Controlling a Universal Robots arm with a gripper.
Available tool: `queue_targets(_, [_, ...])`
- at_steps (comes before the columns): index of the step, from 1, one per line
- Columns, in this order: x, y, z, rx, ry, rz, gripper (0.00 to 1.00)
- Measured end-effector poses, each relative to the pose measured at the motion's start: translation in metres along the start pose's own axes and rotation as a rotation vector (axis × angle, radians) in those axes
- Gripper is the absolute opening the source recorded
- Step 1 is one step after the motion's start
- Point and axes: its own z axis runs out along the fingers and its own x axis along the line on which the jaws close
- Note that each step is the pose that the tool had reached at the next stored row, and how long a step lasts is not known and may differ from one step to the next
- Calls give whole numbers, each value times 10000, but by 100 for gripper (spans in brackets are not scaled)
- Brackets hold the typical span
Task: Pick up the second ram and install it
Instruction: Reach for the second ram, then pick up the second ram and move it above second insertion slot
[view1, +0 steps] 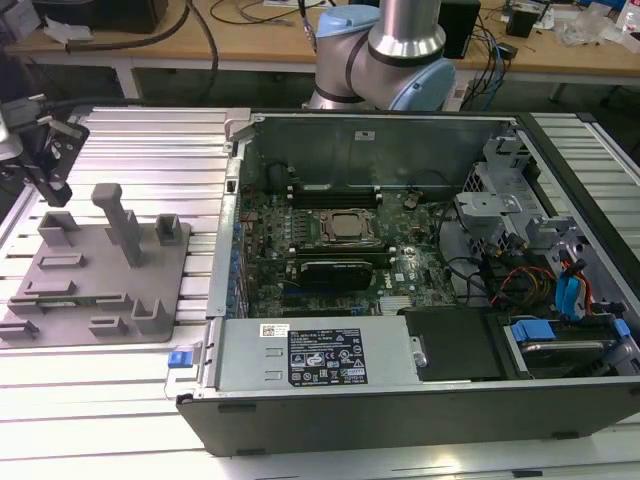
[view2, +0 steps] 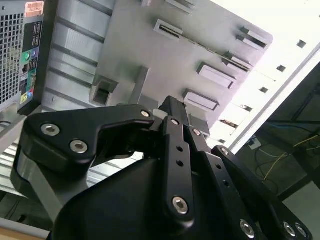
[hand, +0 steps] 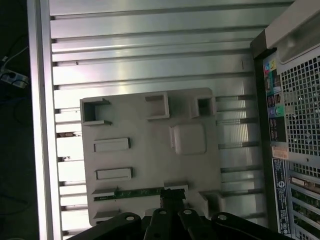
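Jaws of the black gripper (view1: 52, 180) are seen at the exterior view's far left, but how far apart they stand cannot be told. The gripper is positioned above the far corner of a grey plastic fixture plate (view1: 100, 290) with raised blocks and slots, which is laid on a ribbed aluminium surface (view1: 150, 140). To the exterior view's right of the plate, an open dark desktop computer case (view1: 380, 140) is laid on its side, with its green motherboard (view1: 340, 240) exposed. A silver and pale blue robot arm (view1: 400, 50) is seen behind the case.

In the second wrist view the gripper (view2: 172, 107) is shown close up, with the fixture plate (view2: 130, 40) beyond it and the computer case (view2: 10, 50) at one edge.

In the first wrist view the fixture plate (hand: 150, 150) is seen from above on the surface (hand: 150, 50), beside the computer case (hand: 300, 125). The second ram (hand: 132, 191), a long thin green circuit-board stick, is stood on edge in a slot of the plate. The gripper (hand: 172, 197) is placed well above it, not touching it.
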Motion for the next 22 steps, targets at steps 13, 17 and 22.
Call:
queue_targets(13, [177, -209, 192, -7, 1, -1, 8])
queue_targets(17, [179, -209, 192, -8, 2, 1, 8])
queue_targets(22, [179, -209, 192, -11, 1, 1, 8])
